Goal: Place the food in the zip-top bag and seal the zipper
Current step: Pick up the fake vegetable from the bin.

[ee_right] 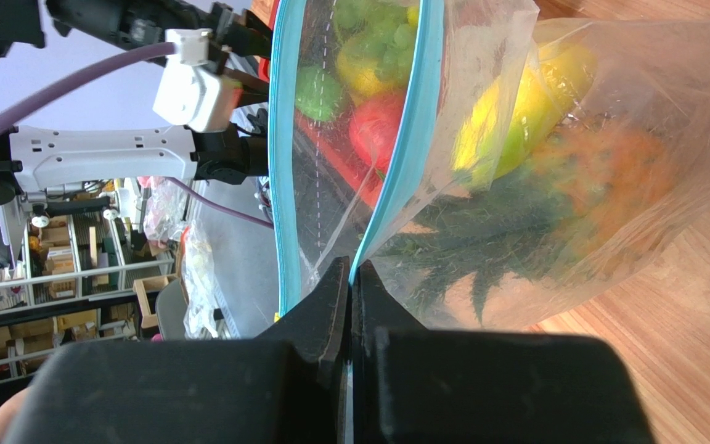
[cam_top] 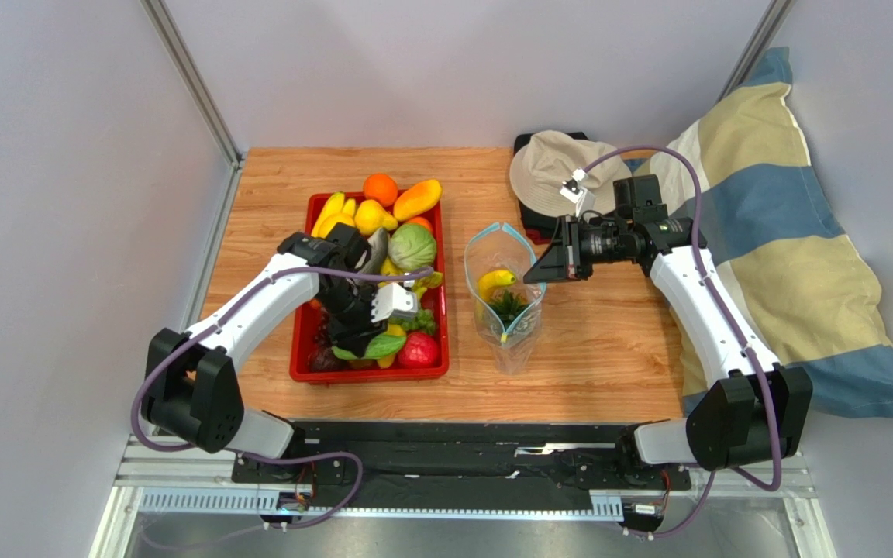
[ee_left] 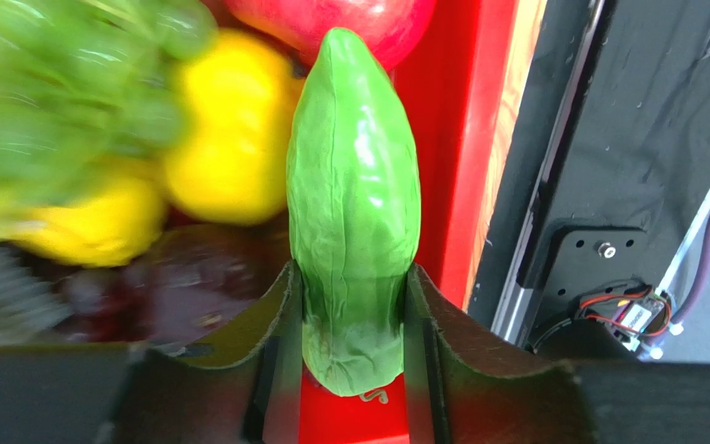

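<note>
Left claw pinches a green vegetable in the red tray, while right claw clamps the zipper of the zip-top bag

Walls: you have plain pale grey panels at left, rear and upper right.
Bench: light wood-grain top, centre frame.
Posts: metal uprights slanting in from the top corners.
Right edge: beige-and-blue striped cushion.
Bottom: silver rail.
</note>
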Motion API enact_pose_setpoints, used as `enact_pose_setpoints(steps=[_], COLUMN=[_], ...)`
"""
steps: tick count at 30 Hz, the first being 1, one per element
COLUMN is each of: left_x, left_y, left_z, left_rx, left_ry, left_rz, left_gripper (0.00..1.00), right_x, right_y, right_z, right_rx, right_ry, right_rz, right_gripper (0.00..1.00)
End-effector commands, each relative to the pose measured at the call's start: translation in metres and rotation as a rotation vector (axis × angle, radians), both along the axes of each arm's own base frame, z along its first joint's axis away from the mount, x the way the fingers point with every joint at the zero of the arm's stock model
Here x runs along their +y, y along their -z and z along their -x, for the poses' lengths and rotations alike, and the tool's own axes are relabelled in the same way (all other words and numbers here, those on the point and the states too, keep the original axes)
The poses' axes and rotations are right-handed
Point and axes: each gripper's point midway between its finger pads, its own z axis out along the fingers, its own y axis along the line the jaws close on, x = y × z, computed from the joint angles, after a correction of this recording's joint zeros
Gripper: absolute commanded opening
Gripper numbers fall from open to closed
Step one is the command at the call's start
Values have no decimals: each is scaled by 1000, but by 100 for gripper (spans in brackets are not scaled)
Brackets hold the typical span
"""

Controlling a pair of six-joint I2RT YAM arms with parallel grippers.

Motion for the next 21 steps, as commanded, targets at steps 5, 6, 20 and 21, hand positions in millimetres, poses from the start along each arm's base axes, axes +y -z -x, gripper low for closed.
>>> enact_pose_setpoints(steps=[5,6,20,21], left_x=[-12,-16,-184,-195], left_y=[-48,-60,-288,-288], left_z=[14,9,-92,-104], left_rx=[-12,-38,-241,-229], left_ry=[41,36,-463,-532], left_rz=[106,129,766,788], left_gripper=[17,15,0,0], right_x=[0,0,0,0], right_y=[-12,-11,-13,-13], right_z=[-1,-2,-21,-22], right_rx=[-58,-55,-47,-42], right_ry=[-15,-15,20,32], right_rz=[-3,-2,16,20], right_gripper=[0,0,0,0])
